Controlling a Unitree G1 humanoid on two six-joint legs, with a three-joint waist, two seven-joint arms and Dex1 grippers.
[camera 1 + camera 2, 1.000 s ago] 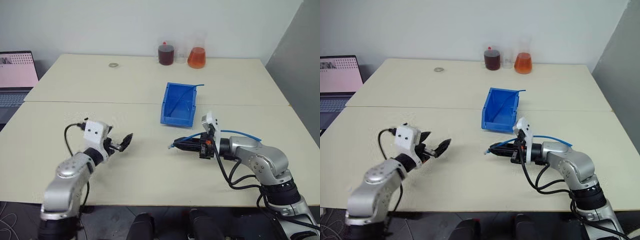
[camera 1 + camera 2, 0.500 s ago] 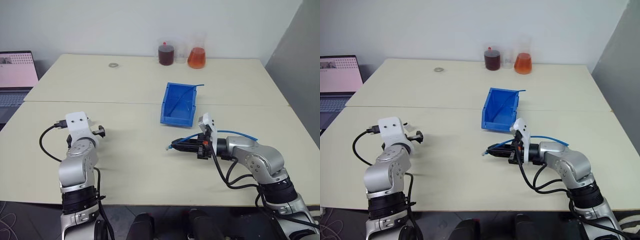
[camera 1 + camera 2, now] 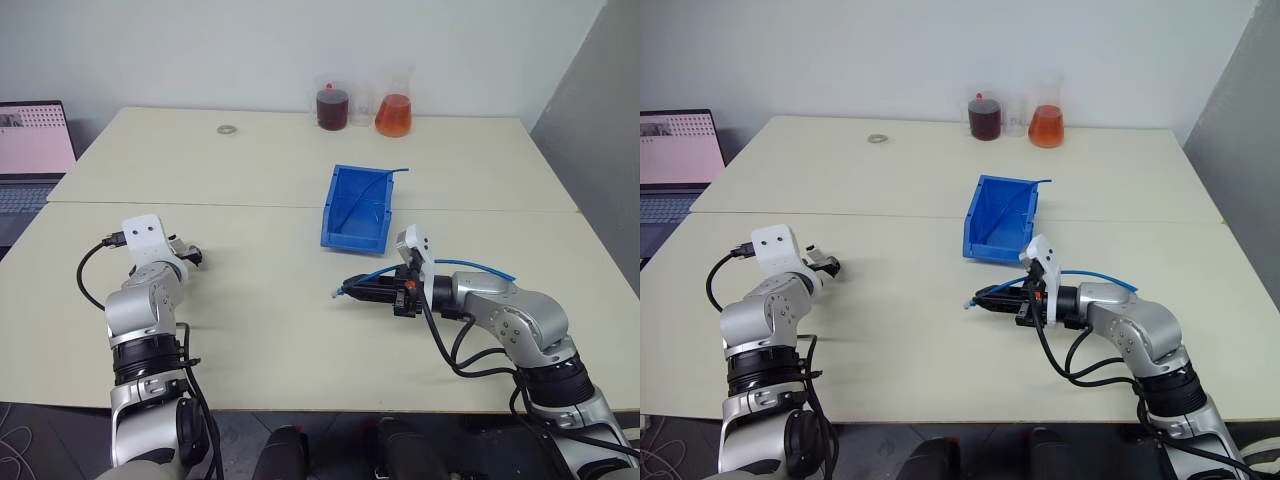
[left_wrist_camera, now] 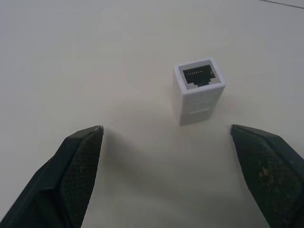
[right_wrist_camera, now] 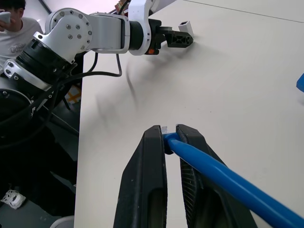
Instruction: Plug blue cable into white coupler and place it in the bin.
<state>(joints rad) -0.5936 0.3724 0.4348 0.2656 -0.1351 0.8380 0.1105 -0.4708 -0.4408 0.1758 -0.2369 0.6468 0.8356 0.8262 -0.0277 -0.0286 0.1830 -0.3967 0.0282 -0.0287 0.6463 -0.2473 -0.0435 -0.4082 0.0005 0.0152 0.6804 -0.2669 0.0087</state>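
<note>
The white coupler (image 4: 199,90) stands on end on the table with its dark socket facing up. My left gripper (image 4: 166,130) is open and low over the table, its black fingers (image 4: 78,159) spread to either side just short of the coupler, not touching it. In the eye views that gripper (image 3: 190,257) is at the near left. My right gripper (image 5: 170,133) is shut on the blue cable (image 5: 209,166) just behind its plug, held level above the table's middle (image 3: 345,292). The blue bin (image 3: 355,210) stands beyond it, with a thin blue cable (image 3: 385,178) lying inside.
An open laptop (image 3: 30,150) sits at the far left. Two flasks, one dark red (image 3: 332,105) and one orange (image 3: 393,112), stand at the table's back edge, near a small ring (image 3: 228,129). A person (image 5: 14,23) shows in the right wrist view.
My left arm has swung out to the left and turned, so its open gripper now points at the coupler. The right gripper still holds the cable in the same place.
</note>
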